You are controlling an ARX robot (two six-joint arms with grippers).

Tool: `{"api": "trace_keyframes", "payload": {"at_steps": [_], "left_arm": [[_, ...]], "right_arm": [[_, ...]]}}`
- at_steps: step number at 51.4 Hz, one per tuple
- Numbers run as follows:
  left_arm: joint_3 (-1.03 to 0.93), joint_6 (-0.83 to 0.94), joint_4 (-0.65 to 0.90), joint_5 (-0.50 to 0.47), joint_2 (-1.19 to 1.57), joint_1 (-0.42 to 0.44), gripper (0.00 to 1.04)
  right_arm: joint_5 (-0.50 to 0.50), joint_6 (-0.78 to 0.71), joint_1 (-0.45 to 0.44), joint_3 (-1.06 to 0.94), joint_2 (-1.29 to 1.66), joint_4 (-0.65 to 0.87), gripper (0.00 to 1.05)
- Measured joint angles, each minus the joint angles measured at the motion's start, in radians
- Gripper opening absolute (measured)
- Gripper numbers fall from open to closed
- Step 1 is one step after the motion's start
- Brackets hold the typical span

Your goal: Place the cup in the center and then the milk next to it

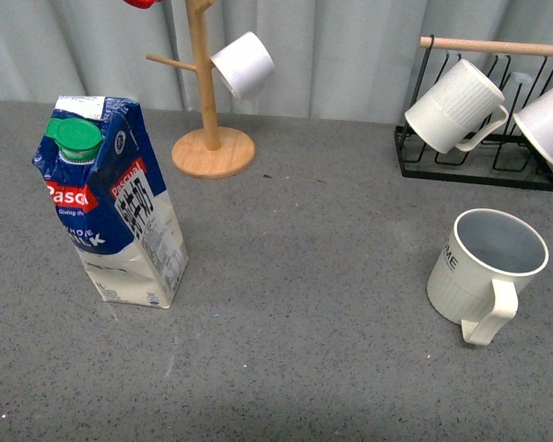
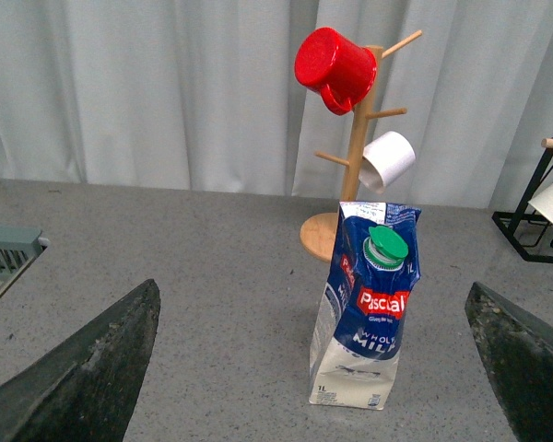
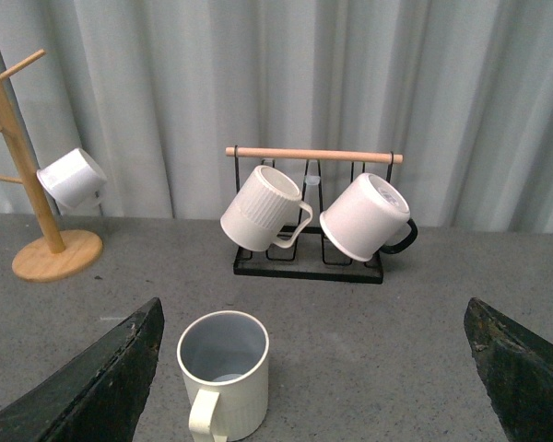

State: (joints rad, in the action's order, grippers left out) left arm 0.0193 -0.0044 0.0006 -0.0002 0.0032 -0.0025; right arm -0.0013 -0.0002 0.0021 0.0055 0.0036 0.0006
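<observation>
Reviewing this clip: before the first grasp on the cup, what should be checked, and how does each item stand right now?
1. The cup stands upright on the table, clear of the rack: ok.
2. The right gripper is open and empty: ok.
3. The middle of the table is bare for the cup: ok.
4. The milk stands upright, away from the middle: ok.
5. The left gripper is open and empty: ok.

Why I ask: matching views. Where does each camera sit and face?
Front: robot's body, looking down at table, milk left, cup right; no arm shows.
Left wrist: left arm, facing the milk past open left fingers.
Right wrist: right arm, facing the cup past open right fingers.
Shared: wooden mug tree, in all three.
</observation>
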Motion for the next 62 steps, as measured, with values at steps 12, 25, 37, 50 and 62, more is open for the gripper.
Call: {"api": "trace_keyframes", "payload": {"at_steps": [12,25,37,50,62], "left_arm": [[0.0,0.0,0.0,0.0,0.0,0.0,0.98],[0.0,0.0,0.0,0.0,0.0,0.0,0.98],[0.0,0.0,0.0,0.0,0.0,0.0,0.98],[0.0,0.0,0.0,0.0,0.0,0.0,0.98],[0.0,0.0,0.0,0.0,0.0,0.0,0.98]], "right_arm": [[0.0,0.0,0.0,0.0,0.0,0.0,0.95],[0.0,0.0,0.0,0.0,0.0,0.0,0.95],[0.0,0.0,0.0,0.0,0.0,0.0,0.95],[0.064,-0.031,0.017,0.0,0.01,0.012,0.95],[0.225,-0.179,-0.022,0.101,0.499,0.275,0.95]]}}
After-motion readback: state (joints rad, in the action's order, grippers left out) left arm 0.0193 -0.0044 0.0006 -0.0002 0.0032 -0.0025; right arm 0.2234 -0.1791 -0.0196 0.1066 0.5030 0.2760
